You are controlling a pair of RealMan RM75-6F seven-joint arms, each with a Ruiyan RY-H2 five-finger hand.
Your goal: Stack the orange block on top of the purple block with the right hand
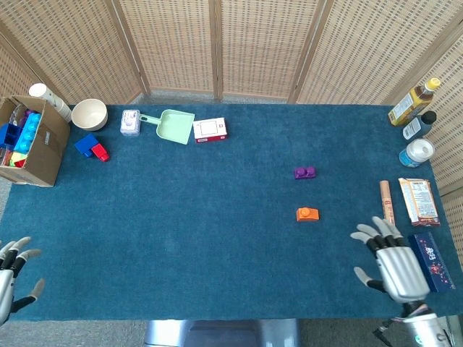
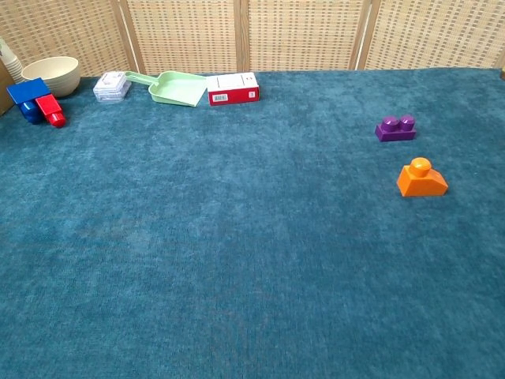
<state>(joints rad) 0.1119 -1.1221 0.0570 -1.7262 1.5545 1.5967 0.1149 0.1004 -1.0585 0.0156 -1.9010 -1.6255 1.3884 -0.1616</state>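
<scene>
The orange block sits on the blue cloth, with the purple block a short way behind it. My right hand is open with fingers spread, hovering near the front edge to the right of the orange block, holding nothing. My left hand shows only at the front left corner, open and empty. Neither hand appears in the chest view.
A cardboard box of toys, a bowl, blue and red blocks, a clear case, a green scoop and a red-white box line the back left. Bottles, a roll and packets sit at the right edge.
</scene>
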